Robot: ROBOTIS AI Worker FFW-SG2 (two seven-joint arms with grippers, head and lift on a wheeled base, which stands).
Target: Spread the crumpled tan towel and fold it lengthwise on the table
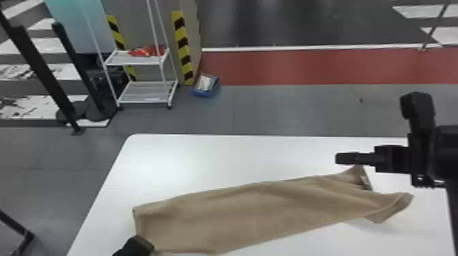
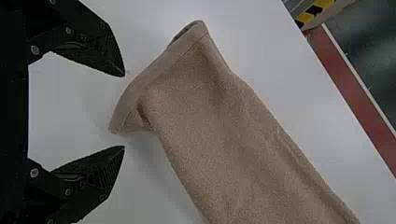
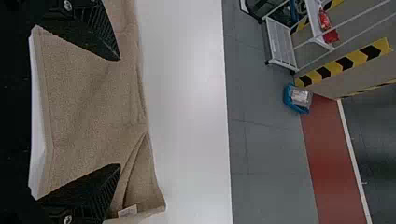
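The tan towel (image 1: 245,214) lies as a long band slanting across the white table, its right end flared, with a corner lifted or folded near a small tag. My left gripper (image 1: 136,245) is at the bottom edge by the towel's left end; in the left wrist view the left gripper (image 2: 124,111) stands open beside the hemmed end of the towel (image 2: 219,121). Over the towel's right end is my right gripper (image 1: 346,158). In the right wrist view the right gripper (image 3: 119,112) is open, with the towel (image 3: 88,102) beneath and between its fingers.
The white table (image 1: 163,160) has its far edge beyond the towel. On the floor past it stand a white shelf cart (image 1: 144,92) with a red item and a blue bin (image 1: 206,85). Black posts rise at the far left.
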